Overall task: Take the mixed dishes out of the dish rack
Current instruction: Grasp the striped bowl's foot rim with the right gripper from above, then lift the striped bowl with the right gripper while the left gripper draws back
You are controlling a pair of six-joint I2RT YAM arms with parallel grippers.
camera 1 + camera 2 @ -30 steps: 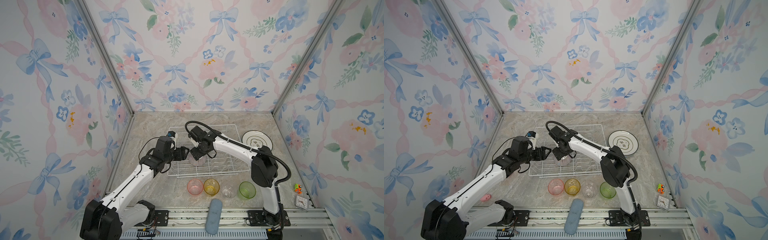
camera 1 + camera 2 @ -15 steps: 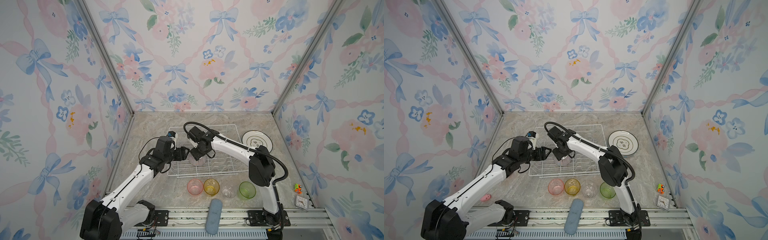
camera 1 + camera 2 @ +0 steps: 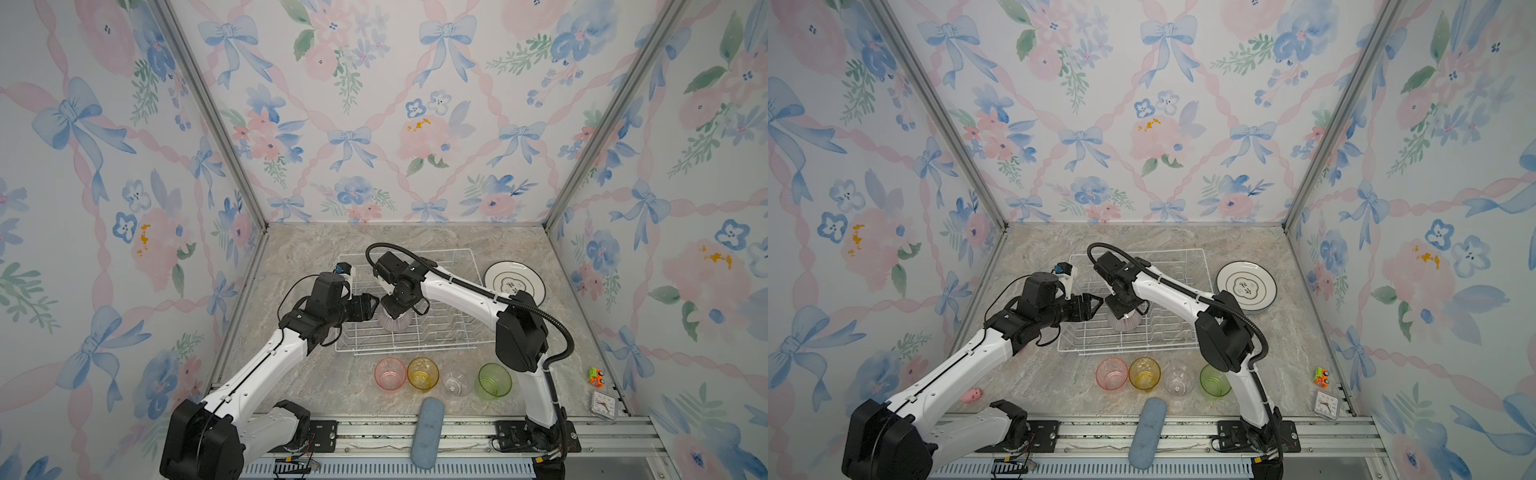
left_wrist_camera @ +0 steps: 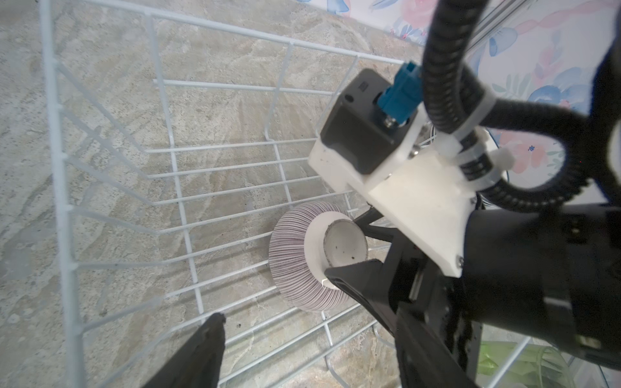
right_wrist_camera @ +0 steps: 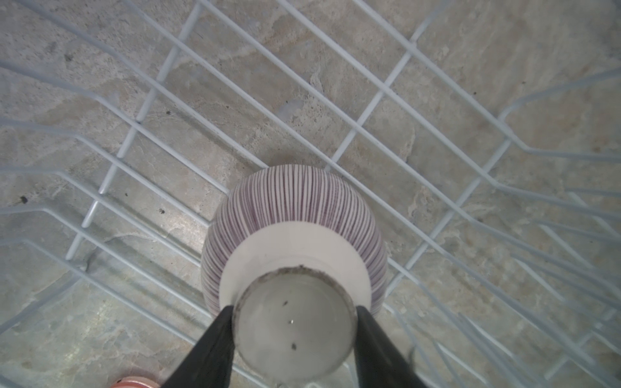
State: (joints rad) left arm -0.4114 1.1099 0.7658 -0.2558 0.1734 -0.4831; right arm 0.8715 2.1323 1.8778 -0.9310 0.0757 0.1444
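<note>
- Both top views, risk: the left hand (image 3: 369, 307) hangs open and empty just beside the bowl (image 3: 395, 323) and close to the right hand (image 3: 397, 311). A lift that swings toward it could knock the two hands together and jar the grip
- Both top views, position: the bowl sits upside down on the floor of the dish rack (image 3: 415, 347), near its left end and directly under the right hand (image 3: 1125, 309). Cups (image 3: 422, 374) and a plate (image 3: 514, 282) are out on the counter (image 3: 316, 374). I judge the bowl to be the last item to unload
- Left wrist view, risk: the right hand (image 4: 342, 247) holds only the narrow foot, with the wide striped body (image 4: 295, 255) below it. A smooth foot may slip or tilt out under a quick pull. A finger (image 4: 201, 349) of the left hand shows near the bowl and clear of it
- Right wrist view, risk: rack wires (image 5: 369, 100) and prongs surround the bowl (image 5: 292, 198). I expect its rim to catch if it is dragged sideways rather than raised straight
- Right wrist view, position: the right hand (image 5: 294, 310) is about half closed, with both fingers (image 5: 215, 336) pressed against opposite sides of the foot. Whether the bowl has left the rack floor cannot be told
</note>
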